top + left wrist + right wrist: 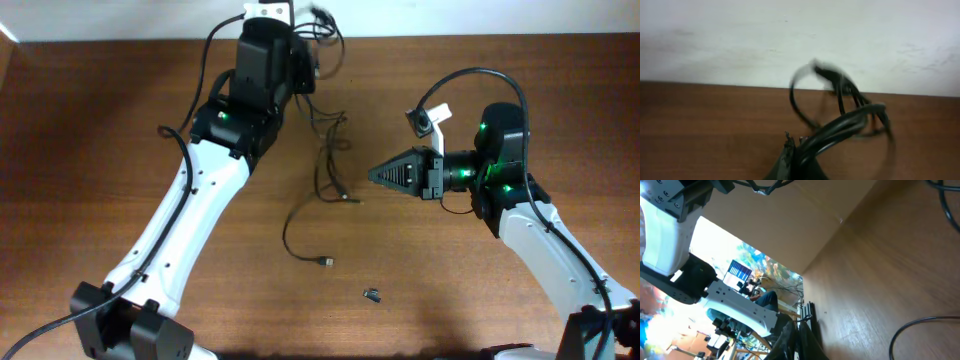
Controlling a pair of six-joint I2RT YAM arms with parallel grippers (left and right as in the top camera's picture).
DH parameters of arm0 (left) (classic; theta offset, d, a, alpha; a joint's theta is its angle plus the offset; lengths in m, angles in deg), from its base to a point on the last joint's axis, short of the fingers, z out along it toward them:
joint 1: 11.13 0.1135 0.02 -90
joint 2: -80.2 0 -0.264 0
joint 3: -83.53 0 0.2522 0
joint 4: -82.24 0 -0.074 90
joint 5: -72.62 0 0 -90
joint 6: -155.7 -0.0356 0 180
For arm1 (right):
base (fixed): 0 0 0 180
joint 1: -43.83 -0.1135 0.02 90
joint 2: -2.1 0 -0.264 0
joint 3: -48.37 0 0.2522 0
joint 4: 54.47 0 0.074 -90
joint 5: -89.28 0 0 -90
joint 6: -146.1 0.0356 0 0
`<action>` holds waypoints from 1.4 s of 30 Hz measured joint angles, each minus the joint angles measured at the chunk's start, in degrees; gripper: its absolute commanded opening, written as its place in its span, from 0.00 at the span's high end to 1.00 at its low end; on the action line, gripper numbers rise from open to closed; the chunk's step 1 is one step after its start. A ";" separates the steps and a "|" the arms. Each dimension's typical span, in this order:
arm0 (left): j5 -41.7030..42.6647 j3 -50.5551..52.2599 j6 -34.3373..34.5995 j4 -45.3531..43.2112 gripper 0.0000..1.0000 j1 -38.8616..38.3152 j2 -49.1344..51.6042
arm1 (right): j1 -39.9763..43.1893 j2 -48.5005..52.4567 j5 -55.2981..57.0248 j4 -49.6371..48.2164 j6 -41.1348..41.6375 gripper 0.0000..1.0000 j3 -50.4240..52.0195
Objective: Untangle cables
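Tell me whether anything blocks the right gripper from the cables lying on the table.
Nothing visible does. Only open air lies between the shut right gripper and the cables well below it. The dark piece lies off to the side.

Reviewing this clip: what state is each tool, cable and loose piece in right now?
left tool: shut on the cables, up near the far edge of the table.
cables: bunched loops held up, blurred; strands trail down onto the table, tangled.
right tool: shut, holding nothing, pointing toward the trailing strands.
small dark piece: lying loose on the table, untouched.
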 measured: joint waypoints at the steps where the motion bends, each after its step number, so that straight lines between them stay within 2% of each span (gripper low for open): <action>1: 0.00 0.00 0.76 0.37 1.00 -0.09 0.00 | 0.00 0.00 0.07 0.00 -0.24 0.80 0.00; 3: 0.00 0.00 1.11 2.51 1.00 -0.17 0.00 | 0.00 0.00 1.33 0.02 -0.48 0.62 0.00; 6: 0.52 -0.02 -1.62 4.61 1.00 -0.17 0.00 | 0.00 0.00 5.44 -0.04 1.73 0.47 0.00; 9: 4.39 -0.02 -9.77 6.95 1.00 -0.17 0.00 | 0.00 0.00 11.30 -0.26 7.23 0.33 0.02; 11: 9.46 -0.02 -17.33 8.63 1.00 -0.17 0.00 | 0.00 0.00 14.29 -2.47 11.19 0.29 0.02; 14: 17.55 -0.02 -28.89 11.04 1.00 -0.20 0.00 | 0.00 0.00 17.27 -9.86 18.86 0.29 0.13; 19: 23.26 -0.02 -39.10 12.35 1.00 -0.24 0.00 | 0.00 0.00 20.59 -16.81 30.01 0.37 0.17; 26: 30.05 -0.02 -45.09 12.33 1.00 -0.24 0.00 | 0.00 0.00 22.91 -16.79 35.47 0.37 0.17; 30: 33.00 -0.02 -46.93 12.33 1.00 -0.24 0.00 | 0.00 0.00 23.10 -12.66 35.82 0.37 0.17; 34: 33.99 -0.02 -47.76 12.28 1.00 -0.24 0.00 | 0.00 0.00 23.10 -7.52 35.85 0.37 0.20; 42: 33.99 -0.02 -47.78 11.93 1.00 -0.24 0.00 | 0.00 0.00 23.10 -6.45 35.41 0.37 0.20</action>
